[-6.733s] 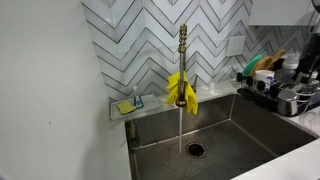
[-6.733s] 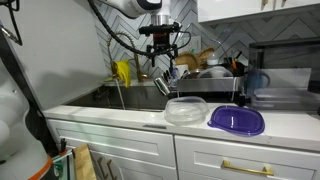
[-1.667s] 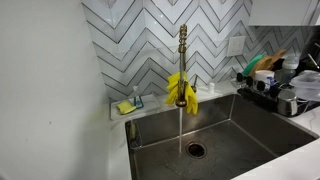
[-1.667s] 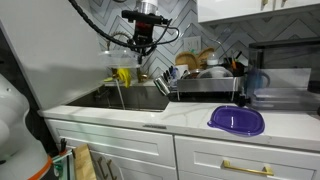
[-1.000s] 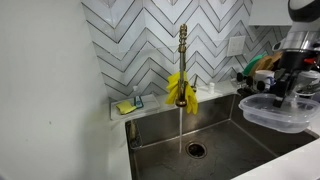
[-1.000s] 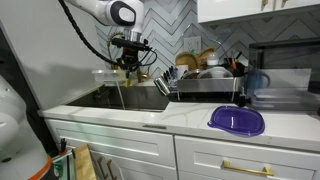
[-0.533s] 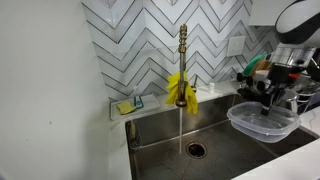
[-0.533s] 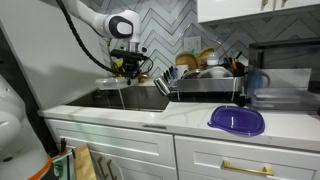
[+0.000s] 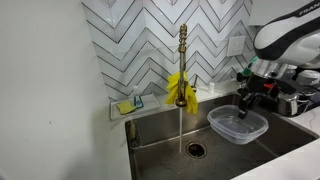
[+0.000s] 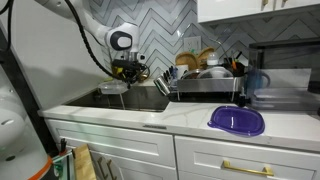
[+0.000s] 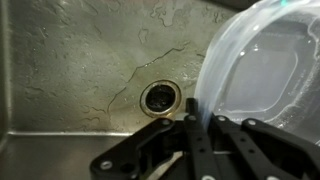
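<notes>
Kitchen sink (image 9: 155, 148) under a herringbone tile wall, faucet (image 9: 182, 45) running. The clear container (image 9: 236, 126) hangs low over the basin's right side, mouth up, near level, long axis apparently left-right. The gripper (image 9: 247, 100) pinches its far rim, jaws narrow. Judged step: positioning over the basin. Reaching the water stream (image 9: 180, 125) calls for a level leftward shift.

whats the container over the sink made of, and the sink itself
container: looks like clear plastic, glossy; the sink shows through its wall and the rim catches light.
sink: probably stainless steel, brushed grey and wet, with dull reflections and water streaks running toward the drain.
</notes>
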